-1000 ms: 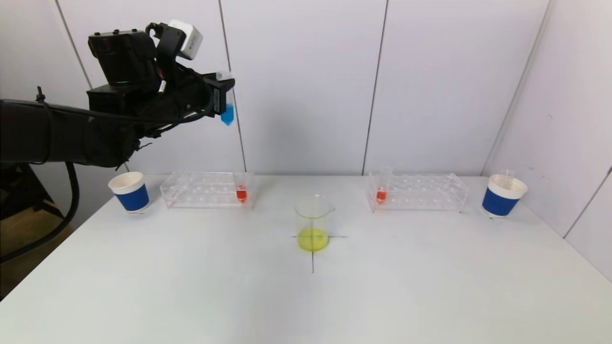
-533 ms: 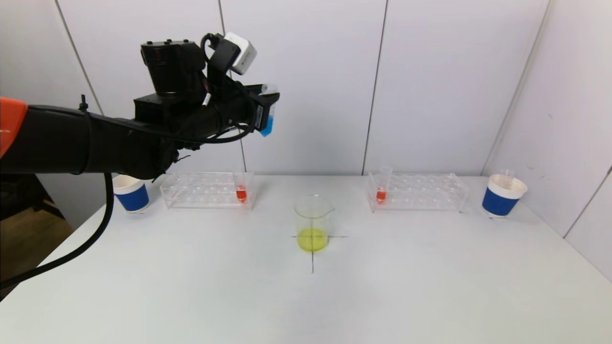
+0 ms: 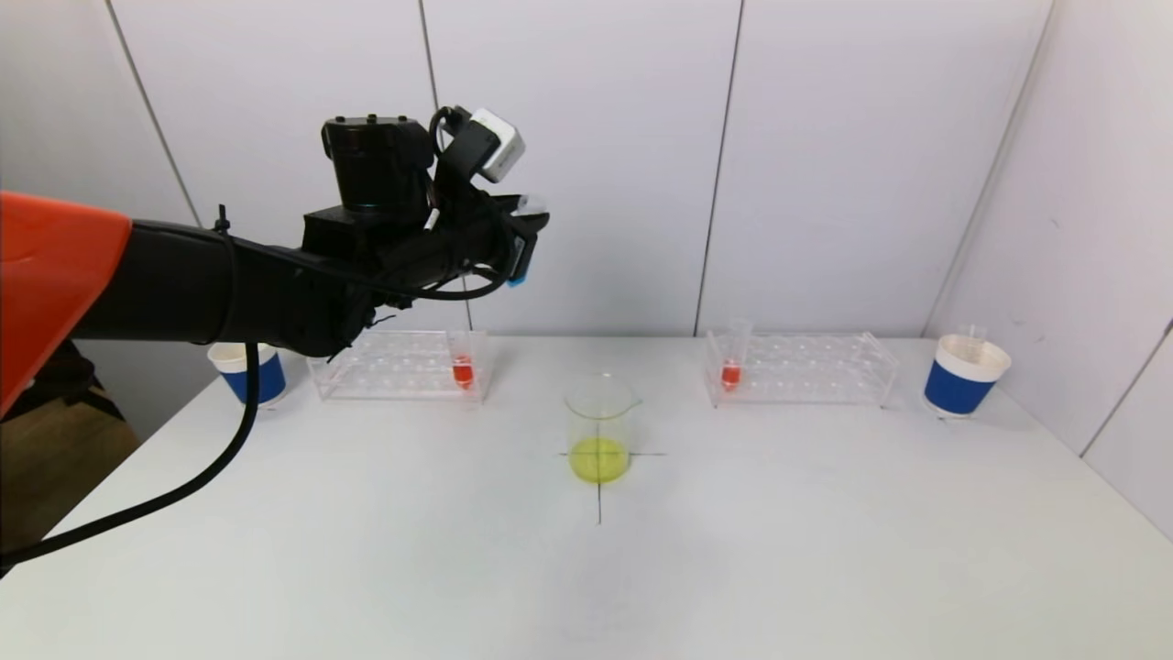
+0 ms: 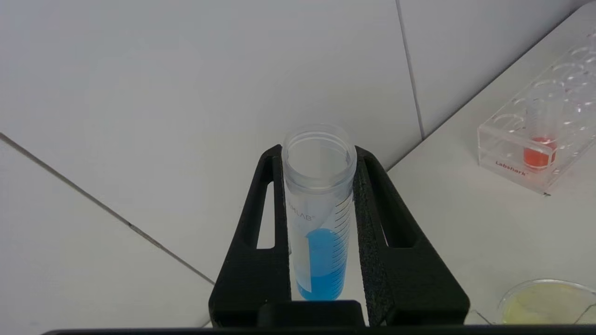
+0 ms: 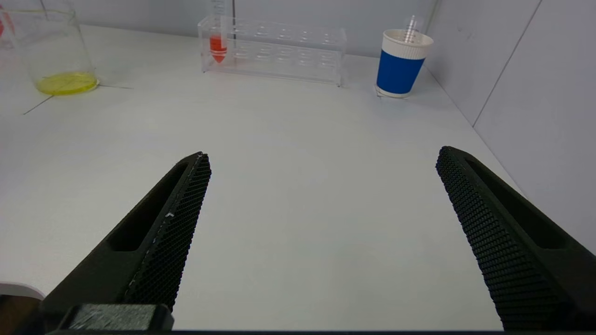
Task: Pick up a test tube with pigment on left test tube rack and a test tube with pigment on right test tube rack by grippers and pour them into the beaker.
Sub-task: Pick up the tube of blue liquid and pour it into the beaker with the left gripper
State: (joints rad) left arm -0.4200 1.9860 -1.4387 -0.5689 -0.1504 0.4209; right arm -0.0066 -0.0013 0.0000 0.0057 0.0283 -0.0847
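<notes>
My left gripper (image 3: 527, 240) is high above the table, up and to the left of the beaker, shut on a clear test tube of blue pigment (image 4: 319, 218) with its open mouth up. The glass beaker (image 3: 600, 429) holds yellow liquid at the table's centre cross mark. The left rack (image 3: 399, 364) holds a tube of red pigment (image 3: 463, 362). The right rack (image 3: 800, 368) holds another red tube (image 3: 731, 357). My right gripper (image 5: 321, 163) is open and empty, well above the near right part of the table and out of the head view.
A blue paper cup (image 3: 249, 371) stands left of the left rack, partly behind my left arm. Another blue cup (image 3: 964, 374) with an empty tube in it stands right of the right rack. White walls close the back and right sides.
My left arm has carried the blue tube to the right and lower, nearer the beaker. The tube has tipped a little. The right gripper has not visibly moved.
</notes>
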